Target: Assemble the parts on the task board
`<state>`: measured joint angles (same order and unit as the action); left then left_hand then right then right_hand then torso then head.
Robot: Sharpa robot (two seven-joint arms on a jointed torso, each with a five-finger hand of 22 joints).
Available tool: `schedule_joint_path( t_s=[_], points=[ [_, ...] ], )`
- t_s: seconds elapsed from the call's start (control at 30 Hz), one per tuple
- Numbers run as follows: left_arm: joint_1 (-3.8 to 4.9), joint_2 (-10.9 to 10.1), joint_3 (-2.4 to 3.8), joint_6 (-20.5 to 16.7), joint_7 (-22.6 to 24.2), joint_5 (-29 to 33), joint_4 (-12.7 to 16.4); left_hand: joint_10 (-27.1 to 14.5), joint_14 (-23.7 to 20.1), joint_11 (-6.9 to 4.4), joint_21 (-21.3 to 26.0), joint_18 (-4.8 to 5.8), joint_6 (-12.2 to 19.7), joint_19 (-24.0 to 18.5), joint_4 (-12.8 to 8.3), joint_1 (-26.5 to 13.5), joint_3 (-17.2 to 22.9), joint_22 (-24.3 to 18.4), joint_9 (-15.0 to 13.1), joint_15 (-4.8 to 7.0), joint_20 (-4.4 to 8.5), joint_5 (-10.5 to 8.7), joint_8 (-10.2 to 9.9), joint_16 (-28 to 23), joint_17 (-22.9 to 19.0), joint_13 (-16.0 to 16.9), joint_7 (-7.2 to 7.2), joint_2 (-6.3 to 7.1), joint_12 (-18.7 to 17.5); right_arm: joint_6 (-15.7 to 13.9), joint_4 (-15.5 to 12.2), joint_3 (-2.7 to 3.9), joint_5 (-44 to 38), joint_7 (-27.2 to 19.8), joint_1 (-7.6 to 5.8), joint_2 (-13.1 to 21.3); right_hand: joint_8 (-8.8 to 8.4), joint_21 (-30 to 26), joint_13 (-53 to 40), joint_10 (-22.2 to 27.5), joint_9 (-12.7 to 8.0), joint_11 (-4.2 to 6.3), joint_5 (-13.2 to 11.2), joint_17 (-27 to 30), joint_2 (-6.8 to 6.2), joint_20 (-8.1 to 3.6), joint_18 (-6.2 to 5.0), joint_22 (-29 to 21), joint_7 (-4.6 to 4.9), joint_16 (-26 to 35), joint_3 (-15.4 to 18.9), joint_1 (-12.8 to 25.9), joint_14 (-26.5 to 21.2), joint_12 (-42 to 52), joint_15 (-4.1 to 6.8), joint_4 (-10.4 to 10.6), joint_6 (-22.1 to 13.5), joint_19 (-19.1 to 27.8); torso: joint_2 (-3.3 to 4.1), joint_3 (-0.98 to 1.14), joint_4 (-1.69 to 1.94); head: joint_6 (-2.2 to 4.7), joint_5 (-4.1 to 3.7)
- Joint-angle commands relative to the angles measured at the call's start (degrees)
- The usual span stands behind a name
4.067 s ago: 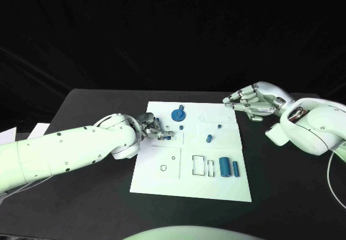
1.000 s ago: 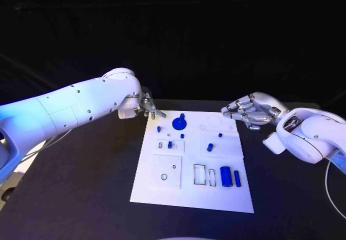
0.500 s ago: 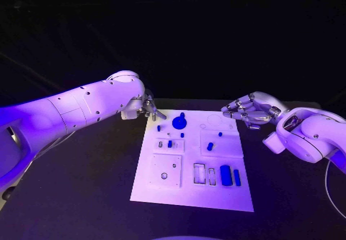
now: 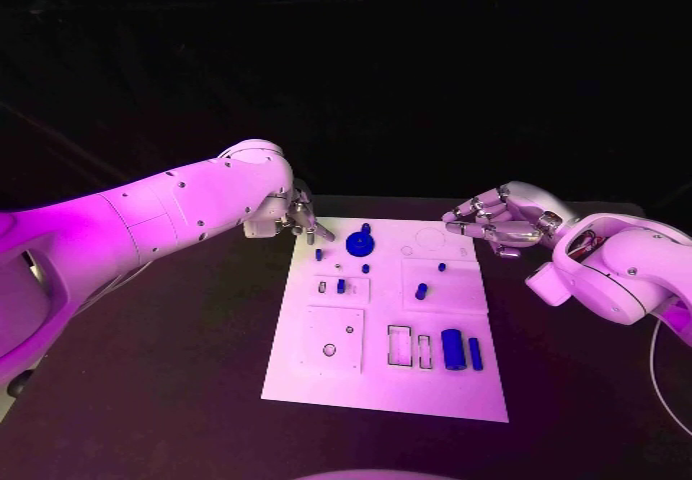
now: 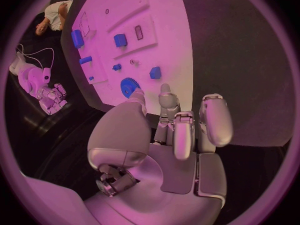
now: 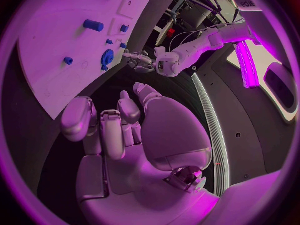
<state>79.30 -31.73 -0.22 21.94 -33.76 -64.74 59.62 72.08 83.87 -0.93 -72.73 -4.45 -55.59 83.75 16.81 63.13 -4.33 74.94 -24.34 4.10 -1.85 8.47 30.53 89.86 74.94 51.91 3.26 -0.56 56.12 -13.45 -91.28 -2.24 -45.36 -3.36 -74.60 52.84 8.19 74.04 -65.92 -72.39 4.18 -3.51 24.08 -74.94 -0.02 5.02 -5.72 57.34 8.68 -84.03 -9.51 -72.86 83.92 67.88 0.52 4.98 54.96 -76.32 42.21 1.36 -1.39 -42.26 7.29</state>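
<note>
The white task board [image 4: 378, 385] lies in the middle of the black table. A blue gear [image 4: 359, 243] stands near its far edge, with small blue pegs [image 4: 340, 286] below it and another peg [image 4: 421, 292] to the right. Two blue cylinders [image 4: 453, 350] lie side by side near the board's right edge. My left hand [image 4: 303, 222] hovers at the board's far left corner, fingers apart and holding nothing; in the left wrist view the gear [image 5: 130, 86] is just beyond the fingertips [image 5: 165, 90]. My right hand [image 4: 498, 222] hangs off the far right corner, fingers loosely bent, holding nothing.
Black tabletop [image 4: 577, 380] lies on all sides of the board. Rectangular slots [image 4: 400, 346] and a round hole [image 4: 329, 350] are cut in the board's near half. The right wrist view shows the left hand [image 6: 140, 60] across the board [image 6: 56, 50].
Four seconds ago my left hand was over the small pegs on the board's left side; it has since moved away to the far left corner. In the last second nothing has visibly moved.
</note>
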Motion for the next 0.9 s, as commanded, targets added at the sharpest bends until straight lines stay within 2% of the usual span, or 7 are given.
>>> schedule_joint_path(
  t_s=[0.03, 0.27, 0.47, 0.9],
  points=[
    [-0.01, 0.07, -0.04, 2.92, 0.53, -0.5, -0.17, 0.57, 6.13, -0.07, -0.35, 0.49, -0.36, 0.52, -0.11, -0.04, -0.29, 1.48, -0.11, 0.39, 0.05, 0.33, 0.35, 0.14, 15.06, 0.14, -0.19, -0.59, 0.33, 0.64, 0.07, 0.01, -0.58, -0.43, 0.05, -0.08, 0.17, -0.31, 0.05, 0.0, -0.07, 0.04, 0.24, -5.58, -0.47, -0.14, -0.46, -0.05, -0.07, 0.24, -0.34, -0.12, 4.01, 0.07, 0.48, -0.08, -0.07, 0.09, 0.02, 0.02, 0.0, -0.01, 0.13],
    [-0.26, 0.28, -0.21, 3.76, 0.81, -0.22, -0.43, 0.6, 6.13, -0.11, -0.36, 0.49, -0.39, 0.54, -0.14, 0.09, -0.29, 1.5, -0.18, 0.4, 0.08, 0.38, 0.41, 0.14, 15.06, 0.13, -0.21, -0.81, 0.36, 0.7, 0.09, 0.01, -0.58, -0.44, 0.08, -0.16, 0.17, -0.31, 0.05, 0.0, -0.07, 0.04, 0.24, -5.58, -0.47, -0.14, -0.46, -0.05, -0.07, 0.24, -0.34, -0.12, 4.01, 0.07, 0.48, -0.08, -0.07, 0.09, -0.01, -0.02, -0.08, -0.03, 0.14],
    [-0.55, 0.35, -0.25, 4.08, 1.11, 0.2, -0.53, 0.62, 6.13, -0.13, -0.31, 0.48, -0.37, 0.54, -0.17, 0.35, -0.26, 1.49, -0.28, 0.43, 0.1, 0.46, 0.48, 0.14, 15.06, 0.11, -0.24, -1.13, 0.4, 0.71, 0.09, 0.01, -0.58, -0.43, 0.11, -0.14, 0.17, -0.31, 0.05, 0.0, -0.07, 0.04, 0.24, -5.58, -0.47, -0.14, -0.46, -0.05, -0.07, 0.24, -0.34, -0.12, 4.01, 0.07, 0.48, -0.08, -0.07, 0.09, -0.01, -0.01, -0.01, -0.1, -0.01],
    [-0.64, 0.38, -0.27, 4.8, 1.75, 1.3, -0.51, 0.56, 6.13, -0.18, -0.29, 0.49, -0.17, 0.56, -0.32, 1.68, -0.15, 1.57, -0.6, 0.48, 0.17, 0.7, 0.66, 0.14, 15.06, -0.1, -0.29, -1.73, 0.37, 0.82, 0.1, 0.01, -0.58, -0.45, 0.13, -0.26, 0.2, -0.34, 0.03, 0.0, -0.07, 0.03, 0.28, -5.56, -0.41, -0.13, -0.47, -0.1, -0.06, 0.26, -0.43, -0.09, 4.01, 0.09, 0.47, -0.01, -0.04, 0.13, -0.03, -0.03, -0.03, -0.24, 0.11]
  ],
)
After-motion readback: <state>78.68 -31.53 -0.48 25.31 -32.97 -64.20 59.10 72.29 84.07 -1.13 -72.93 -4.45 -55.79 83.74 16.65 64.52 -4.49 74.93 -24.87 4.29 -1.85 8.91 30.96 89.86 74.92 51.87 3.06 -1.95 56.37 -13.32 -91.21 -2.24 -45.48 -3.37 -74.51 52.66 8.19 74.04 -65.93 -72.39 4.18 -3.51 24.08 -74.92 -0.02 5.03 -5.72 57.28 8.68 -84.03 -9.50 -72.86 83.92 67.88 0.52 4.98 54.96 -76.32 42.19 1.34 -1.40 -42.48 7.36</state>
